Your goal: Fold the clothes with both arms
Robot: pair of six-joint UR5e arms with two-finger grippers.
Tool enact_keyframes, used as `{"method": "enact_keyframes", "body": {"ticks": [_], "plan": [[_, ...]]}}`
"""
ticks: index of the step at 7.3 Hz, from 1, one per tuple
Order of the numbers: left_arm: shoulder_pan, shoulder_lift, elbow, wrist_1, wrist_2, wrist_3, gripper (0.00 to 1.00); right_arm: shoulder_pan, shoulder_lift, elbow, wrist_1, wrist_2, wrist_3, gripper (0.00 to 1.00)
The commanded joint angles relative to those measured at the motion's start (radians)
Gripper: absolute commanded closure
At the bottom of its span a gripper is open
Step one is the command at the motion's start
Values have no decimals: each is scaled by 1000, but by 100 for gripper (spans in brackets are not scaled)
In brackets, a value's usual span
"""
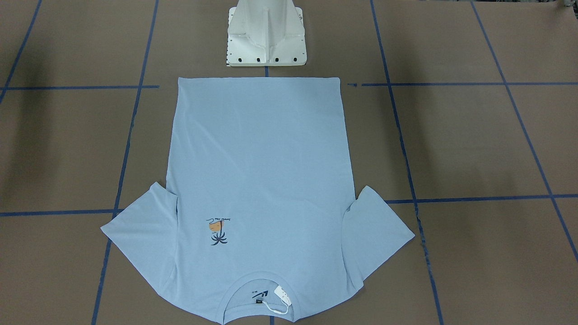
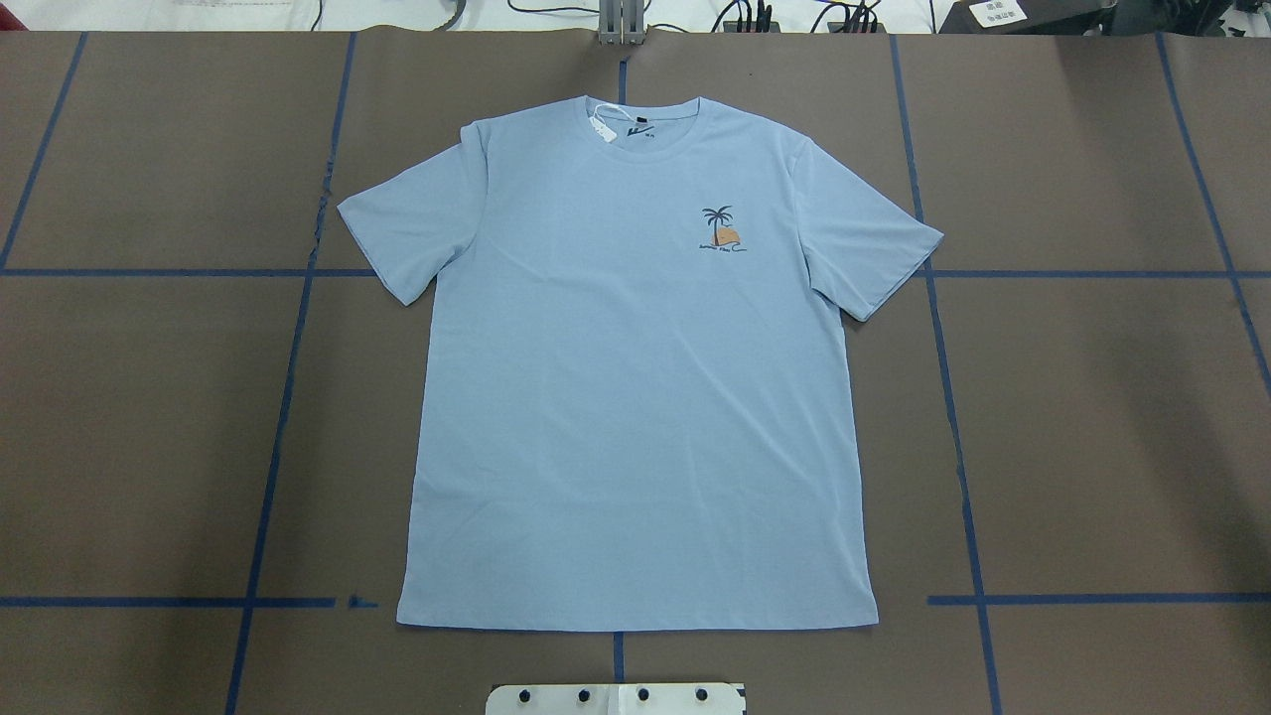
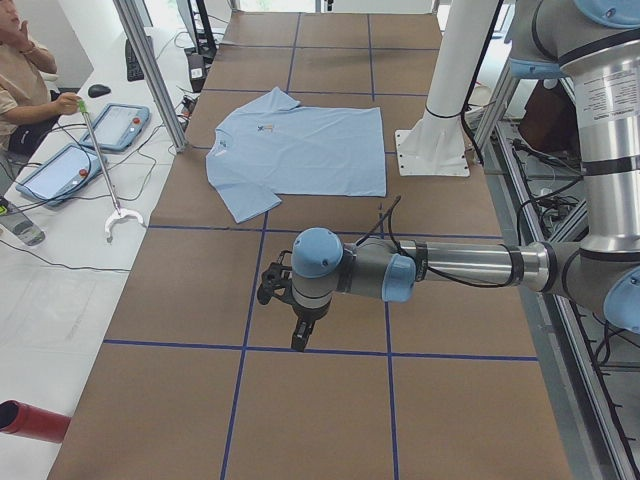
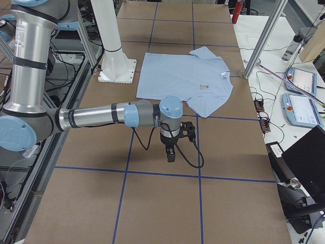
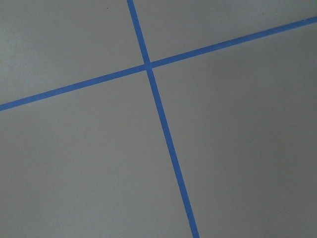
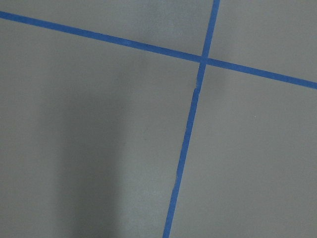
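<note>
1. Grippers: the left gripper [image 3: 297,343] and the right gripper [image 4: 171,157] appear only in the side views, so whether either is released or clenched cannot be told. Neither holds cloth.
2. Position: each gripper hangs over bare table [image 2: 149,417], fingers pointing down, well out to its own side of the pedestal base [image 1: 266,43] and well apart from the garment. Both wrist views show only table surface and blue tape lines [image 5: 148,67].
3. Garment: the T-shirt [image 2: 635,397] lies flat, print side up, directly in front of the pedestal base. Its hem is nearest the base, and its collar and hang tag [image 1: 281,293] are farthest from it. Both sleeves are spread.
4. Progress: judged as not begun. No fold is visible, so sleeves, sides and length are all left to do.
</note>
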Motion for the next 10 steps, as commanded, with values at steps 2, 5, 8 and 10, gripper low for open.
{"method": "enact_keyframes", "body": {"ticks": [2,5,8,10], "plan": [[-3,2,-21,-1,-2,5,0,-1,0,10,0,5,0,0],[0,-10,-87,-23,4,9,0,-7,64,48,9,15,2,0],[0,-46,-89,-330,4,-3,0,-9,146,19,207,-2,20,0],[0,-63,-33,-528,6,-5,0,-9,172,-40,247,4,77,0]]}}
